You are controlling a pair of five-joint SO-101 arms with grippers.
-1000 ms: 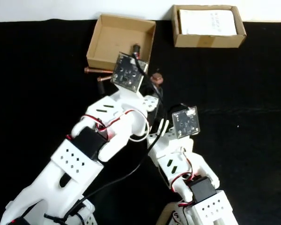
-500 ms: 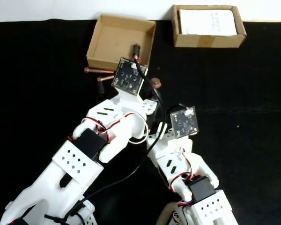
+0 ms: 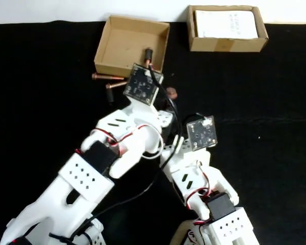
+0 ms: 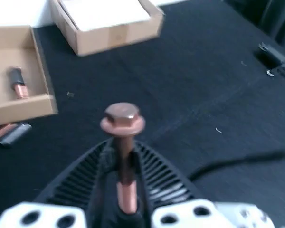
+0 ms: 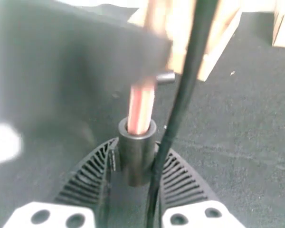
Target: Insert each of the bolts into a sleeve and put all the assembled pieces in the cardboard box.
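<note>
The left claw, pinching the bolt by its shank, has drawn it nearer over the last second. Its tip now sits in the mouth of the sleeve, which the right claw clamps. Insertion looks begun, not finished. 1 assembled piece lies in the far-left cardboard box.
</note>
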